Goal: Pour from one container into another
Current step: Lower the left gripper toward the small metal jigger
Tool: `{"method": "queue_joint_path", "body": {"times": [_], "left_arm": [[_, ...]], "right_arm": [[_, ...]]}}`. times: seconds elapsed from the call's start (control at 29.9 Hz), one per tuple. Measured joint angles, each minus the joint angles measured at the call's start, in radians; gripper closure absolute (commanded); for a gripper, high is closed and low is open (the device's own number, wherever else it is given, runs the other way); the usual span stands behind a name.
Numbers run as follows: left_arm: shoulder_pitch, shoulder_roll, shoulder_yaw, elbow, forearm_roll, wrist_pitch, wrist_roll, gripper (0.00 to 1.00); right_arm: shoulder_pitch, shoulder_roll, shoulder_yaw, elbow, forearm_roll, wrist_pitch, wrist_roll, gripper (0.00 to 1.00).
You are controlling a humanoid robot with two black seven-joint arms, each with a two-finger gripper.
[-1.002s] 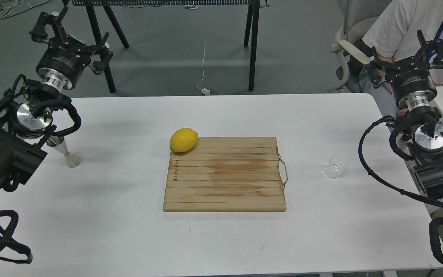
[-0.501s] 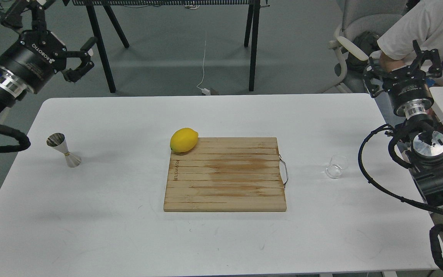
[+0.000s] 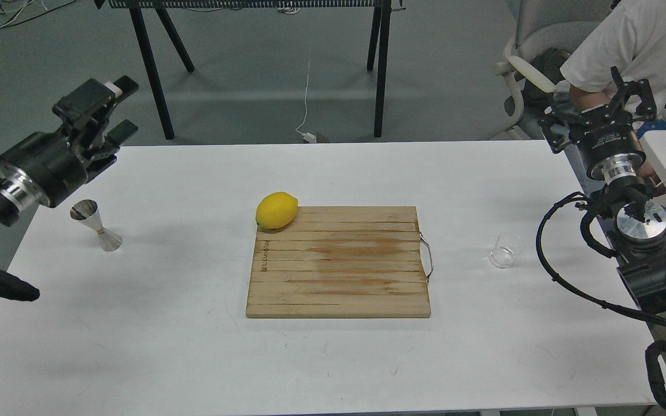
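Note:
The clear glass cup (image 3: 505,249) stands upright on the white table (image 3: 194,358), right of the cutting board. The shiny steel jigger (image 3: 96,226) stands near the table's left edge. My left gripper (image 3: 127,107) hovers over the back left corner, above and behind the jigger, open and empty, fingers pointing right. At the back right edge my right gripper (image 3: 596,104) is raised well behind the cup, its fingers spread open with nothing between them.
A wooden cutting board (image 3: 339,271) lies in the table's middle with a yellow lemon (image 3: 276,210) at its back left corner. A person (image 3: 633,40) in a white shirt sits by a chair (image 3: 532,63) behind my right arm. A black stand's legs (image 3: 382,69) rise beyond the table.
My left arm swung out to the left and came back at about the same height, its gripper now lying sideways near the table's back left corner. The right gripper sank slightly. The person leaned in.

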Motion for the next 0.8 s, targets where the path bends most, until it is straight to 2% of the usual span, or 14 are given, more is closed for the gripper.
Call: {"method": "queue_joint_path", "body": {"times": [0.17, 0.33, 0.53, 0.67, 0.8], "left_arm": [[0.11, -0.004, 0.052, 0.005, 0.338, 0.126, 0.001, 0.05], [0.174, -0.016, 0.12, 0.099, 0.635, 0.274, 0.005, 0.05], [0.182, -0.101, 0.209, 0.339, 0.725, 0.347, -0.016, 0.07], [0.169, -0.187, 0.22, 0.52, 0.738, 0.365, -0.048, 0.1], [0.113, -0.284, 0.222, 0.684, 0.775, 0.371, -0.057, 0.11]], "right_arm": [[0.007, 0.0, 0.002, 0.0, 0.0, 0.0, 0.0, 0.0], [0.009, 0.0, 0.002, 0.001, -0.001, 0.0, 0.0, 0.0], [0.011, -0.003, 0.001, 0.002, -0.001, 0.0, 0.0, 0.0], [0.011, -0.006, 0.0, 0.002, -0.001, 0.0, 0.0, 0.0], [0.011, -0.008, -0.001, 0.007, -0.002, 0.0, -0.001, 0.0]]}}
